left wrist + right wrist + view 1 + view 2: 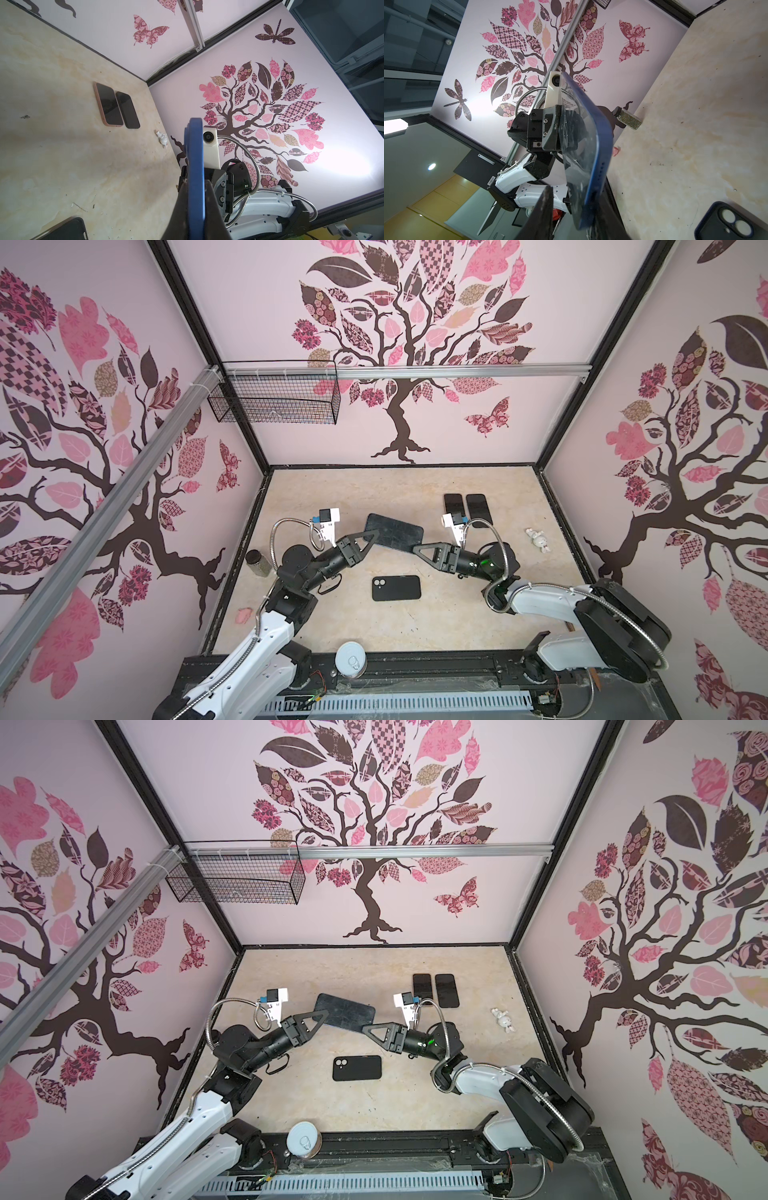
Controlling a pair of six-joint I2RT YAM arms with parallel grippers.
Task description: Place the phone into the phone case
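A blue-edged phone hangs tilted above the table's middle, screen up. My left gripper is shut on one short end; the left wrist view shows the blue edge clamped between both fingers. My right gripper straddles the opposite end, open. One finger stands a gap away from the glass, and the other lies against the phone's back. The black phone case lies on the table below, camera holes showing.
Two other phones lie at the back right, with a white figurine beside them. A spice jar and a pink scrap sit at the left. A tin can stands at the front edge.
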